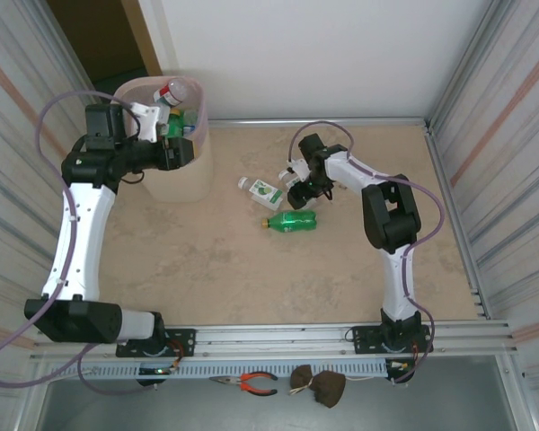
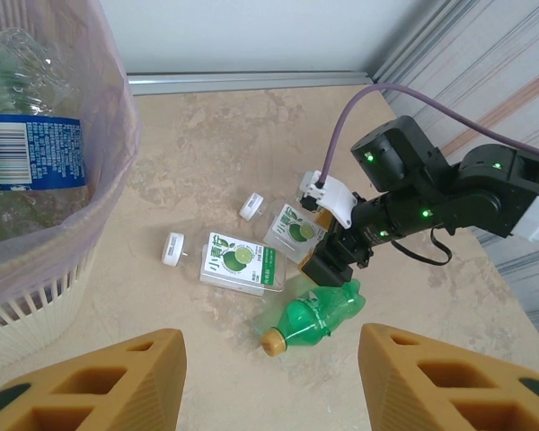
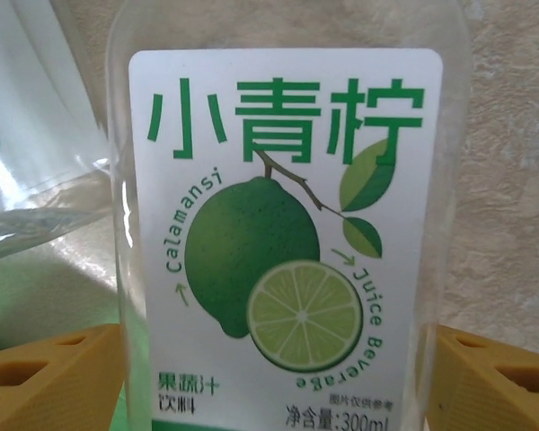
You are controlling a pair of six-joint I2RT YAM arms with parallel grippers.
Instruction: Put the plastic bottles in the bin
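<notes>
Bin (image 1: 175,180) upright, holding bottles (image 2: 27,153); green bottle (image 1: 292,220), clear lime-label bottle (image 3: 287,224), second lime-label bottle (image 1: 262,190) lying close together.

Matt, mottled stone look to the tabletop (image 1: 251,269). Thin translucent plastic, ribbed low down, for the bin (image 2: 36,305). Glossy clear plastic under a smooth printed label on the lime-juice bottle (image 3: 287,233); glossy green plastic on the green bottle (image 2: 322,314). Matt yellow plastic fingers (image 2: 117,382).
</notes>
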